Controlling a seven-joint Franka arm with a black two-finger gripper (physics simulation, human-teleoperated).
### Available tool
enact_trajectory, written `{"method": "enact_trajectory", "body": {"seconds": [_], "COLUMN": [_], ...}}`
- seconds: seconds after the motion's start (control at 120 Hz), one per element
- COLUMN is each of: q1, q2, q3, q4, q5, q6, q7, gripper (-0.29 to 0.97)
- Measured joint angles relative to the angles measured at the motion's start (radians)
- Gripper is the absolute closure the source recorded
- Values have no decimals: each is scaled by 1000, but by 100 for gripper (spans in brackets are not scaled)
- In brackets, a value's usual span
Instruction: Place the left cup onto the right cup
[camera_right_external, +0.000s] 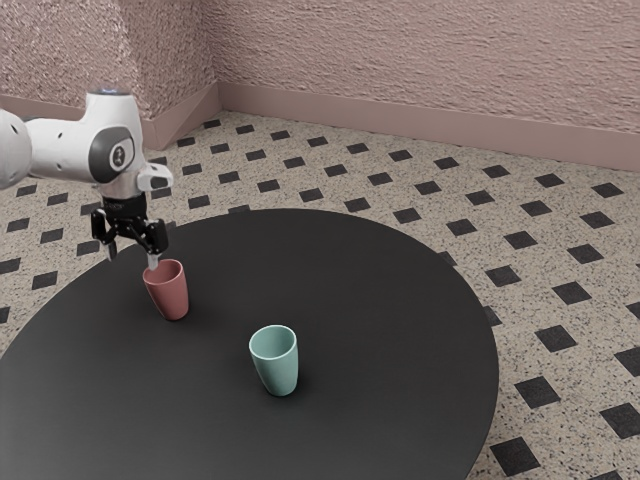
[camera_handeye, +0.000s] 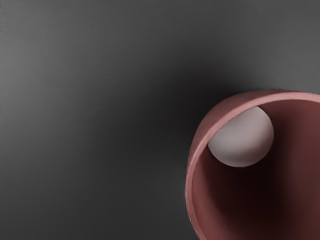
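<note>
Nearest the camera in the exterior view is the teal cup (camera_right_external: 273, 360), upright and mouth up, in the lower middle of the frame on the round black desk (camera_right_external: 380, 330). Up and to the left of it, well apart, stands the pink cup (camera_right_external: 167, 289), also mouth up, on the left part of the desk; the two cups do not touch. A white arm (camera_right_external: 60, 150) enters from the upper left of the frame, and its black gripper (camera_right_external: 130, 257) hangs just above and to the left of the pink cup. The fingers (camera_right_external: 152, 263) are apart: one reaches down to the pink cup's rim, the other stands clear of the cup to its left, so nothing is clamped. Whether the lower finger touches the rim cannot be determined. In the wrist view the pink cup (camera_handeye: 240, 200) lies just under the hand and off to one side, seen down into its mouth, with a pale round bottom (camera_handeye: 242, 137) inside and bare desk (camera_handeye: 90, 100) beside it. The floor (camera_right_external: 480, 200) is speckled tile with dark squares, and rough pink walls (camera_right_external: 400, 50) stand behind.
</note>
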Motion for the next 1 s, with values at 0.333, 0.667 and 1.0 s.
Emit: {"method": "enact_trajectory", "body": {"seconds": [0.333,0.667,1.0], "q1": [1,-1,-1], "q2": [27,54,72], "q3": [1,2,2], "q4": [14,35,43], "q5": [0,0,0], "q6": [2,2,2], "q7": [-1,-1,-2], "gripper": [0,0,0]}}
